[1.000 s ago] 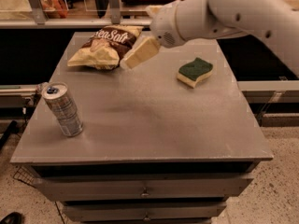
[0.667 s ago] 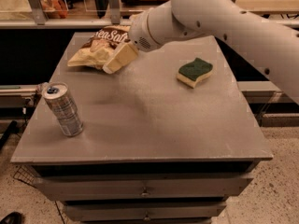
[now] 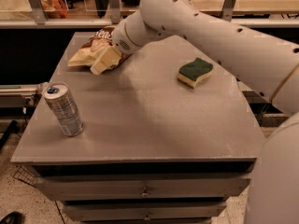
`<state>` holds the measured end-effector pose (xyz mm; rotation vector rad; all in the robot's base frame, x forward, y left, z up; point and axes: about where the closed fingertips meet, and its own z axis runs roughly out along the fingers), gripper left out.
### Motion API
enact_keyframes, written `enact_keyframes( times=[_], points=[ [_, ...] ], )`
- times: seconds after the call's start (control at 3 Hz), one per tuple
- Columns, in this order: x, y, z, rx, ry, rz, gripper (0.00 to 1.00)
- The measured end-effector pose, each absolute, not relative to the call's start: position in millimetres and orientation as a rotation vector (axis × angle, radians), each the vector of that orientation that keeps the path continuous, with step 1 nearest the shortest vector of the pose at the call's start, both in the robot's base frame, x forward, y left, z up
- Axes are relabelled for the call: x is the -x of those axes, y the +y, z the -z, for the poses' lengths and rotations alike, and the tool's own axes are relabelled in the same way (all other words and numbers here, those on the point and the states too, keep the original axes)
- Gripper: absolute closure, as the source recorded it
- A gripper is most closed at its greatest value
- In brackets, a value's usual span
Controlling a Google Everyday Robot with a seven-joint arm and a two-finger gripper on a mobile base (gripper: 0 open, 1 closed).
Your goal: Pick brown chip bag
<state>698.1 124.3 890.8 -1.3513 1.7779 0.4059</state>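
Observation:
The brown chip bag (image 3: 91,48) lies on the far left of the grey table (image 3: 149,120); its dark brown centre with white lettering and a pale yellow end show, the rest is hidden behind my arm. My gripper (image 3: 103,62) reaches from the right and sits right over the bag's near end, its cream-coloured tip against the bag.
A silver drink can (image 3: 63,108) stands near the table's left front edge. A green-and-yellow sponge (image 3: 195,72) lies at the right. My white arm (image 3: 210,31) crosses above the far right of the table. Drawers (image 3: 145,190) sit below the tabletop.
My gripper has moved left across the far side of the table, from beside the bag's right end to over the bag. The bag, can and sponge have not moved.

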Motion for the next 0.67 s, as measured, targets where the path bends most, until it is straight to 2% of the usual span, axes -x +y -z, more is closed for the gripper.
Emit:
enact_keyframes(
  times=[0.33,0.67],
  points=[
    [-714.6,131.5,-878.0,1.325,1.822,-0.411,0.16],
    [-725.7,131.8,-879.3,1.29,1.839,-0.418,0.47]
  ],
)
